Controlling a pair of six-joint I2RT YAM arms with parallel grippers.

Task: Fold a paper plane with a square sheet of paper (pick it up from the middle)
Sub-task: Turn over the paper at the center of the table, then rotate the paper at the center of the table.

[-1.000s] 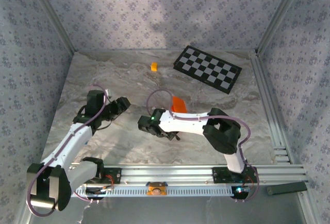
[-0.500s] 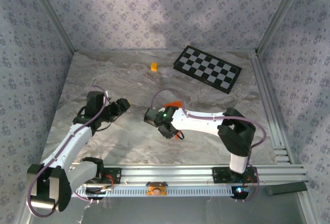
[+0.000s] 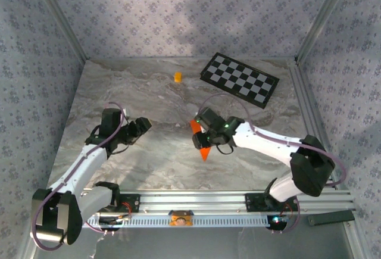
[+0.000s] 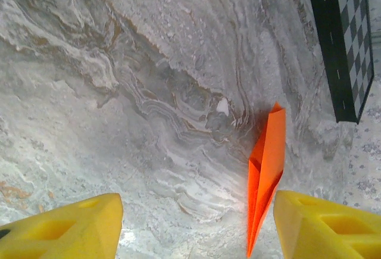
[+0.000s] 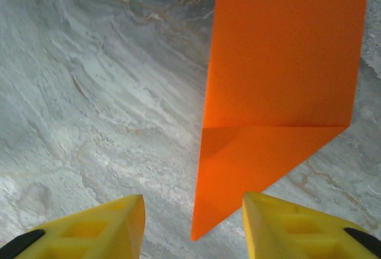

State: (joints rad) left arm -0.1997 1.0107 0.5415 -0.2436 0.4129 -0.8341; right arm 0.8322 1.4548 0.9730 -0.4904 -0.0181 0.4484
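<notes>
1. The orange paper lies on the marble bench, near the middle and a little to the right. It is folded and has a broad part and one pointed end.
2. The right end effector is above the pointed end. Its yellow fingers stand apart, half open and closing, and the paper tip shows in the gap between them. One finger overlaps the paper edge in the wrist view, and I cannot tell if it touches.
3. In the top view the right end effector covers the middle of the paper, so only one upper corner and the lower tip show. Its fingers are hidden under the wrist there.
4. The left end effector is well apart from the paper, on the left side. It is released and grasps nothing. In its wrist view both fingers are cut off by the bottom border, and the paper looks like a narrow strip seen almost from the edge.
5. A dark shadow runs along one side of the paper. I cannot tell if the paper lies fully flat.
6. A checkered board lies at the far right of the bench, and in the left wrist view it is cut off by the border. A cube sits to the left of the board, too small for detail.
</notes>
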